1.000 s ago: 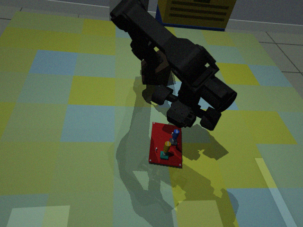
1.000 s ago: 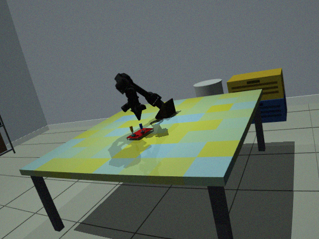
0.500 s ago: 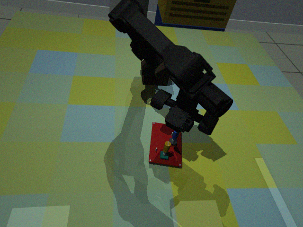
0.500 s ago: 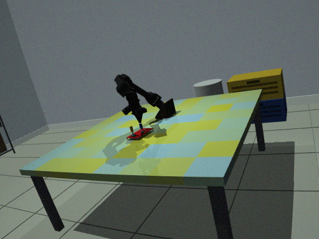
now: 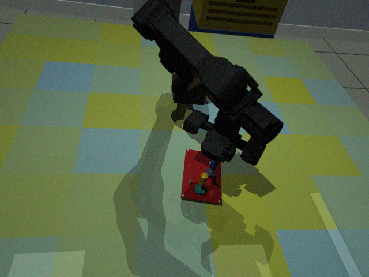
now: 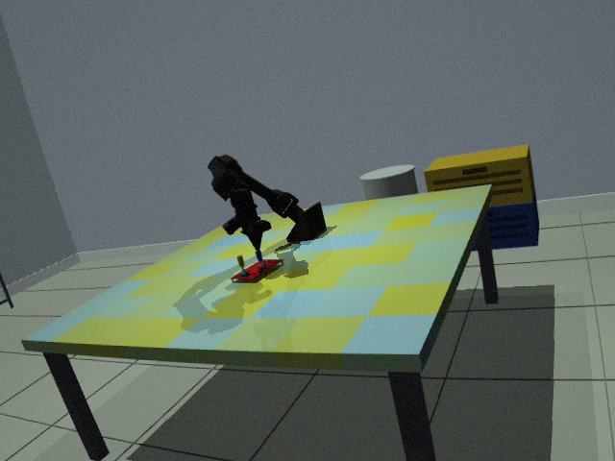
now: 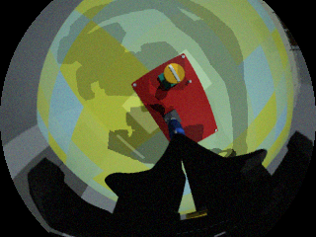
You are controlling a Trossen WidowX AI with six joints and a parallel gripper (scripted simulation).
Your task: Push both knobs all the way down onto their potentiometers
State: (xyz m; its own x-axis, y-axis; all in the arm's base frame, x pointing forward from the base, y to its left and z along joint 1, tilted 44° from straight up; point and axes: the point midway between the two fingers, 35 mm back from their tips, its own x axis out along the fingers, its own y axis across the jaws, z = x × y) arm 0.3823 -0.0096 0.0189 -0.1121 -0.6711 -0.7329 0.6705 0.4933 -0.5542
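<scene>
The red circuit board (image 5: 191, 167) (image 7: 201, 106) stands on short legs. The yellow knob (image 5: 203, 180) (image 6: 240, 260) (image 7: 174, 73) stands high over its green potentiometer (image 5: 198, 190) (image 6: 243, 274), with a bit of shaft showing below it. The blue knob (image 5: 213, 165) (image 6: 258, 256) (image 7: 176, 128) is above the grey potentiometer (image 5: 211, 172) (image 7: 171, 117), with a gap visible below it. My gripper (image 6: 258, 250) (image 7: 177, 137) is shut and empty. Its tips are at the top of the blue knob, seemingly touching it. They hide the knob's top; in the top view the gripper body hides the tips.
Small pale posts stand on the board, one (image 5: 190, 182) (image 7: 190, 81) beside the yellow knob. The arm's base (image 6: 308, 226) is behind the board on the checkered table (image 6: 323, 298). A yellow and blue cabinet (image 6: 481, 173) and a grey cylinder (image 6: 389, 183) stand beyond the table.
</scene>
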